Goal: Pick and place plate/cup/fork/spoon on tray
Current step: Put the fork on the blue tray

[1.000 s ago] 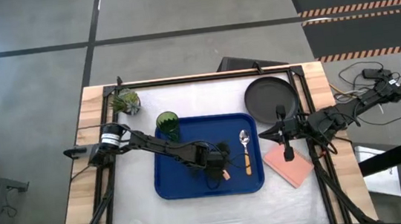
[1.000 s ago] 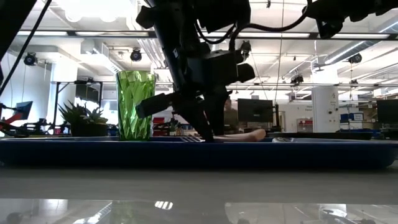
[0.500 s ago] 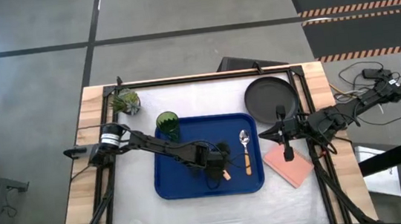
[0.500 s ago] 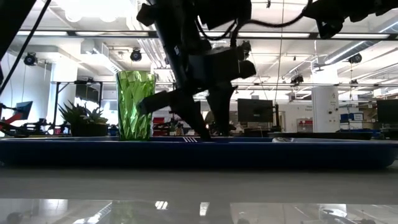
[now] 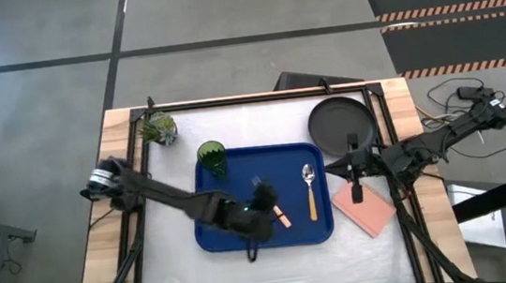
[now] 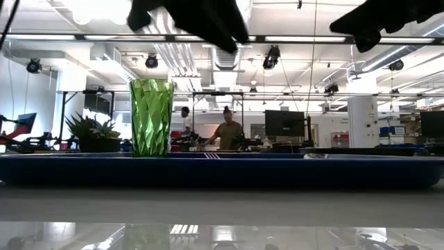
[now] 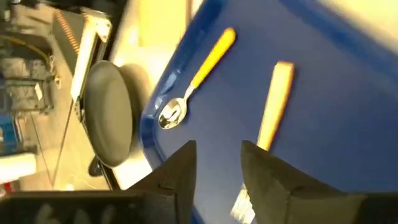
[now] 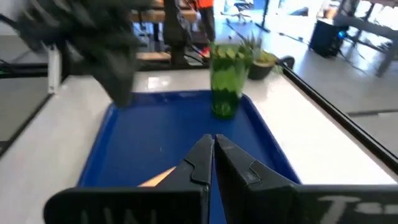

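The blue tray (image 5: 216, 235) lies mid-table. The green cup (image 5: 212, 155) stands upright in its far left corner. The spoon (image 5: 310, 192) and the fork (image 5: 283, 220) lie flat on the tray floor, side by side. My left gripper (image 5: 261, 197) hangs open above the tray, over the fork's tine end (image 7: 239, 205), touching nothing. The dark plate (image 5: 341, 123) rests on the table beyond the tray's far right corner. My right gripper (image 5: 357, 187) is shut and empty above the pink pad (image 5: 366, 210).
A small potted plant (image 5: 159, 128) stands at the far left of the table. The pink pad lies right of the tray. The low view shows the cup (image 6: 151, 117) on the tray rim line (image 6: 222, 170) and a person (image 6: 225, 132) far off in the room.
My left gripper has opened and let go of the fork, then risen up. The fork now lies flat on the tray, left of the spoon.
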`<control>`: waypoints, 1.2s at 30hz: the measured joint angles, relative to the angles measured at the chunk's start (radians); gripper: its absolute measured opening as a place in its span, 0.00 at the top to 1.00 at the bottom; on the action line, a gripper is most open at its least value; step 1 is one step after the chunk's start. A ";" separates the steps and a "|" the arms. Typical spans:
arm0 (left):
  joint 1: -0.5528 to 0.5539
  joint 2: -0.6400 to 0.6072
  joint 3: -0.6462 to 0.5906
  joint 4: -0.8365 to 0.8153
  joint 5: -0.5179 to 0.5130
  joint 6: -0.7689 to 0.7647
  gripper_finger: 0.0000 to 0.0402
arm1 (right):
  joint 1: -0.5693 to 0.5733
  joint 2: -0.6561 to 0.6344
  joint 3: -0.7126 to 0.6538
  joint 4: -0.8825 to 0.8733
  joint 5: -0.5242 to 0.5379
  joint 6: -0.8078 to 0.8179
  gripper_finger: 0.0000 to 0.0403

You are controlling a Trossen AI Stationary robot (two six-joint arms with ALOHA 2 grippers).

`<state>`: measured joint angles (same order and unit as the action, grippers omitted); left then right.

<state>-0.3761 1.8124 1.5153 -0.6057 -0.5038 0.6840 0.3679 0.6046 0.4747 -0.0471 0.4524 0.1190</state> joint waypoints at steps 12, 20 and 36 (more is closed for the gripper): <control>-0.116 -0.383 -0.396 0.238 -0.062 -0.285 0.98 | -0.002 0.271 0.078 0.023 0.022 0.122 0.98; -0.117 -0.618 -0.688 0.587 -0.108 -0.275 0.97 | -0.039 0.495 0.206 -0.006 -0.009 0.204 0.98; -0.117 -0.864 -0.883 0.805 -0.112 -0.201 0.97 | -0.265 0.946 0.539 -0.140 -0.359 0.173 0.98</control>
<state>-0.4931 0.9485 0.6324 0.1991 -0.6159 0.4831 0.1026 1.5506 1.0133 -0.1870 0.0935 0.2920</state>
